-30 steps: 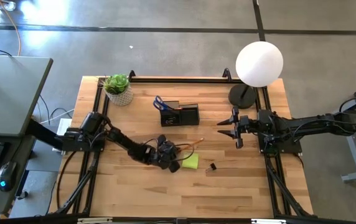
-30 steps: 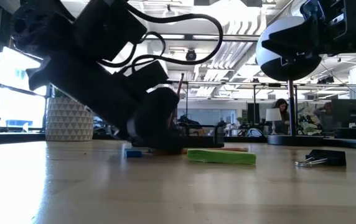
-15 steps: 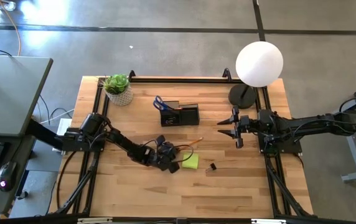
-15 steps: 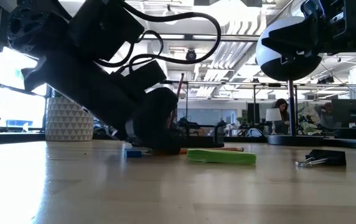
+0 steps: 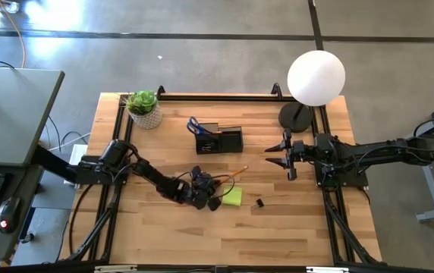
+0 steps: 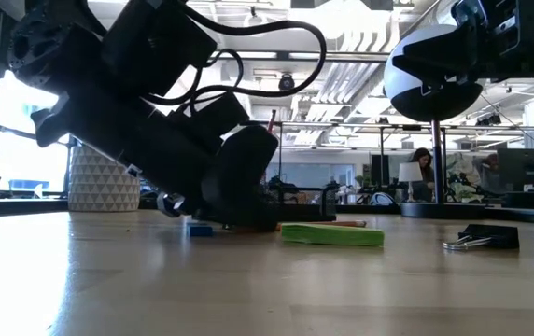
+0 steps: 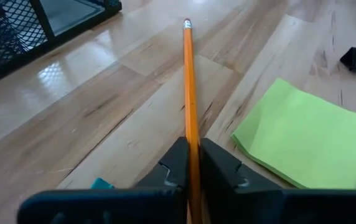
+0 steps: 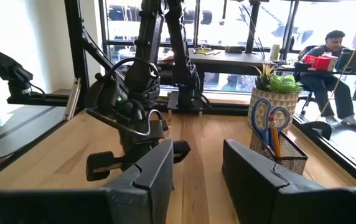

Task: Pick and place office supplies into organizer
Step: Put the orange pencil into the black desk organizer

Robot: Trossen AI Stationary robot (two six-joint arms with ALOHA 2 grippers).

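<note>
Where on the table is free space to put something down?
Bare wood runs along the near edge of the table, below the binder clip, and between plant and organizer. Crowded around the left gripper, pencil and sticky pad.

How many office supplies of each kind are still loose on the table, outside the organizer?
Pencil, clamped in the left pincer: 1
Sticky note pad: 1
Binder clip: 1
Small blue piece: 1
Total: 4
</note>
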